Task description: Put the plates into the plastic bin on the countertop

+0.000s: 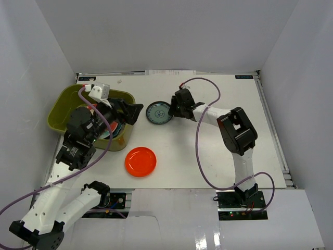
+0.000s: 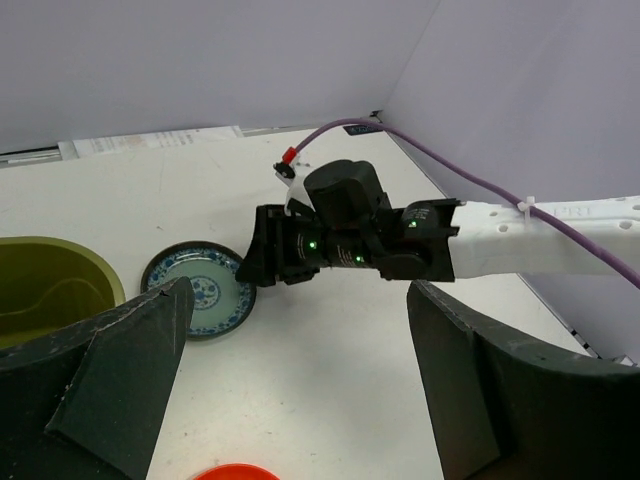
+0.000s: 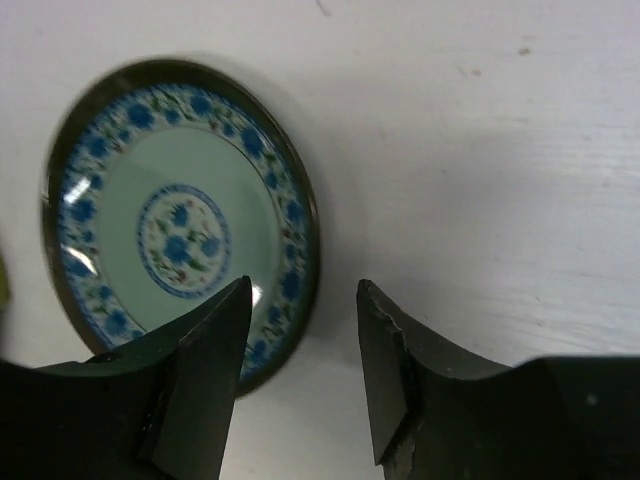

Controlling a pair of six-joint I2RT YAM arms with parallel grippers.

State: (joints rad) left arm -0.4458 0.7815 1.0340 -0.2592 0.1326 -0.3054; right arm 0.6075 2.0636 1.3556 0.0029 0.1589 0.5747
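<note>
right wrist view first: we see the right end effector (image 3: 302, 292) w/ its jaws apart and straddling the right rim of the small teal patterned plate (image 3: 180, 240), one jaw over the glaze, the other over bare tabletop (image 1: 265, 130). nothing is clamped, so we'd call it open and empty. the plate lies flat on the tabletop, just right of the plastic bin (image 1: 56, 115).

what worries us imo:
- the rim is thin and low and looks glossy. if the jaws close too high they prob skate off the edge or just shove the plate sideways instead of catching it.
- a one-sided pinch on a flat plate means it hangs tilted once lifted, so it could slip out on the way over.
- the left end effector (image 1: 136, 114) hangs wide open w/ nothing in it, right at the bin's near-right side. that's the same lane the plate has to travel, so the two could bump.
- the orange-red plate (image 1: 140, 161) sits near the bin too. a dropped or shoved plate could knock into it.
</note>
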